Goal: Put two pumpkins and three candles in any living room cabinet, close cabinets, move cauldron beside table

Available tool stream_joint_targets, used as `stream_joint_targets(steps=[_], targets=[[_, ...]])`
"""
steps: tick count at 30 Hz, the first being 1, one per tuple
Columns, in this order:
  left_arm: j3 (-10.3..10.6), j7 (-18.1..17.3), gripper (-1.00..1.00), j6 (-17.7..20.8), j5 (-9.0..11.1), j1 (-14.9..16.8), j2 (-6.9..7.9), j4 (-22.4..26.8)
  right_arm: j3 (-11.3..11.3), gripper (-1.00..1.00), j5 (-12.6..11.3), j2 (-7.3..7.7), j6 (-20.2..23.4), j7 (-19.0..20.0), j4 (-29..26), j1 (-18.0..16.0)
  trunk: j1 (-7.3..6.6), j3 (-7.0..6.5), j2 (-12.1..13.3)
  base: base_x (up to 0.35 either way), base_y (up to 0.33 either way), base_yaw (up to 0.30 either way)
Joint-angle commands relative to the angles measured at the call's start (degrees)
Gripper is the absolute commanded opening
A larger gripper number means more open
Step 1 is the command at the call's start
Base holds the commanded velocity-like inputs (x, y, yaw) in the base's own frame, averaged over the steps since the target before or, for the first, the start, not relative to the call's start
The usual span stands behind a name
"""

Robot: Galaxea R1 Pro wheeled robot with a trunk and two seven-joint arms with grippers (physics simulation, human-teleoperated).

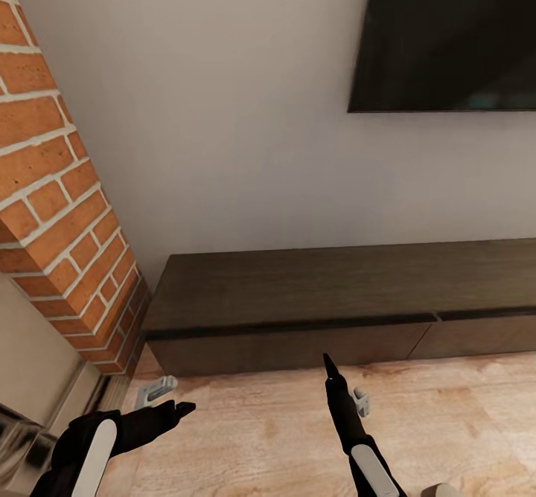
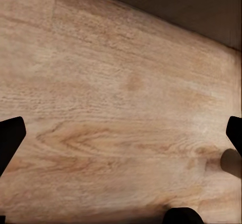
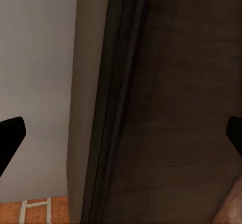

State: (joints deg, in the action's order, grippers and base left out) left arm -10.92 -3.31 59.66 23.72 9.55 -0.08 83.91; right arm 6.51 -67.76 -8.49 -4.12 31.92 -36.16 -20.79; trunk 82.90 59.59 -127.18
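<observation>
Both grippers, left (image 1: 182, 408) and right (image 1: 327, 363), hang empty with fingers spread before the long low dark-brown wooden cabinet (image 1: 298, 311), drawers shut; reaching carelessly could jam the fingers against its front.

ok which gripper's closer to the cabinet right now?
Right. The right gripper points at the cabinet with its tip just short of the drawer front. The left gripper sits lower over the wood floor, off the cabinet's left end.

A pale wall (image 1: 223, 110) carries a dark TV (image 1: 447, 36); a brick column (image 1: 59, 207) rises at left above wood floor (image 1: 260, 430).
</observation>
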Motion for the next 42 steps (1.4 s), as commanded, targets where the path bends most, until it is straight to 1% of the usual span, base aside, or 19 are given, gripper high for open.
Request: stream_joint_targets(steps=[1,5,15,42], targets=[[-0.1,-0.7,1.0,0.3,-0.3,0.0,0.01,0.0,0.1,1.0,-0.5,-0.03,0.1,0.3,0.1,0.0,0.21,0.22,-0.4,0.0,0.0,0.0],[-0.1,-1.2,1.0,0.2,-0.3,0.0,0.02,0.0,0.1,1.0,-0.5,-0.03,0.1,0.3,0.0,0.0,1.09,0.94,-2.0,0.0,0.0,0.0],[0.0,-1.3,1.0,0.2,-0.3,0.0,-0.01,0.0,0.1,1.0,-0.5,0.01,0.1,0.3,0.1,0.0,1.09,0.94,-2.0,0.015,0.0,0.0],[0.2,-1.3,1.0,0.2,-0.3,0.0,-0.01,0.0,0.1,1.0,-0.6,0.1,0.6,0.2,0.1,0.0,1.09,0.94,-2.0,0.166,0.0,0.0]])
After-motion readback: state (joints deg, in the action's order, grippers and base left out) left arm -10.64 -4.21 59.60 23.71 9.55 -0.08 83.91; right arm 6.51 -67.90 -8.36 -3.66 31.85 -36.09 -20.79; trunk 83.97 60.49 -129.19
